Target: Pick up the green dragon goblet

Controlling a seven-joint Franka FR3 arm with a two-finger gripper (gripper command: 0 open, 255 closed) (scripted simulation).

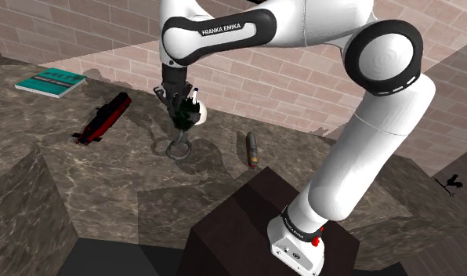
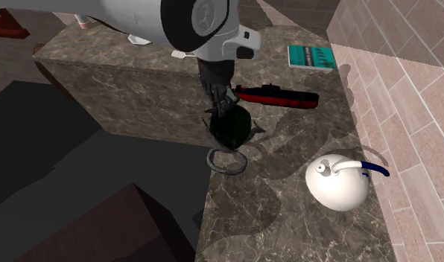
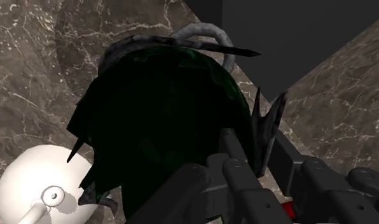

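The dark green dragon goblet (image 1: 186, 119) has spiky wings and a grey ring foot. It stands near the middle of the marble counter (image 1: 83, 168). My black gripper (image 1: 182, 100) comes down onto its bowl from above and is shut on it. In the second exterior view the goblet (image 2: 232, 128) hangs under the gripper (image 2: 222, 98), its grey foot low over the counter edge; I cannot tell whether the foot touches. In the wrist view the goblet (image 3: 163, 121) bulks right ahead of the gripper (image 3: 245, 162), whose fingers (image 3: 236, 175) clasp its side by a spiked wing.
A red and black submarine model (image 1: 103, 118) lies beyond the goblet, and a teal book (image 1: 50, 81) further off. A brown stick-like thing (image 1: 251, 149) lies toward the stand. A white round vessel with a blue handle (image 2: 336, 182) sits close by. A brick wall (image 1: 247, 78) backs the counter.
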